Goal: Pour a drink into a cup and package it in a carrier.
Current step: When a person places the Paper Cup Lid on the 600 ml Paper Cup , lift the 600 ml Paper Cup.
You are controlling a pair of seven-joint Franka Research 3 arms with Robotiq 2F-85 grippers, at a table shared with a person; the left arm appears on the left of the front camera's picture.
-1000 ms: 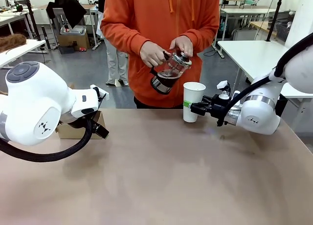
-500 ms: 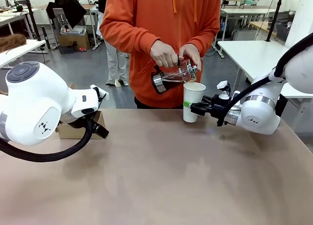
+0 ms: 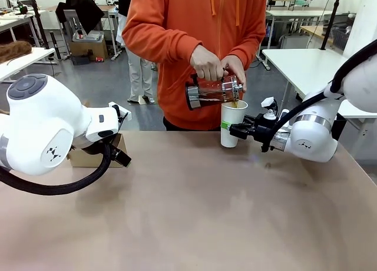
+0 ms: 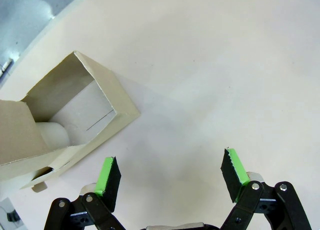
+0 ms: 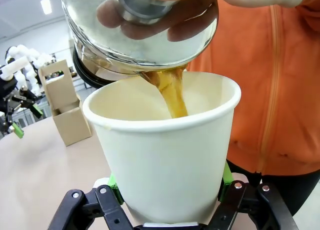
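- The drink point(image 5: 172, 92), a thin amber-brown stream of coffee-like liquid, runs from a tipped clear glass press pot with metal bands point(image 3: 212, 93) into a tall white paper cup point(image 3: 232, 125).
- A person in an orange hooded top holds the pot with both hands point(image 3: 207, 63), its spout just above the cup's rim.
- The cup stands upright and lidless at the far side of the tan table point(image 3: 194, 212). The right gripper point(image 3: 237, 130) clamps it low on its wall between green pads and steadies it.
- The left gripper point(image 4: 172, 172) hangs with its jaws spread wide and nothing between them. It is just beside a small brown cardboard carrier with an upright handle panel point(image 4: 75, 97), on the table's left.
- One carrier pocket seems to hold something pale and rounded, but too little of it shows to say what it is.
- Progress, as I judge it: the pour is under way, not finished. The pot has dark liquid in it, and the level inside the cup cannot be read.
- What is left: ending the pour, perhaps adding a lid, then carrying the cup across to the carrier and seating it in a pocket. The two stand well apart now.
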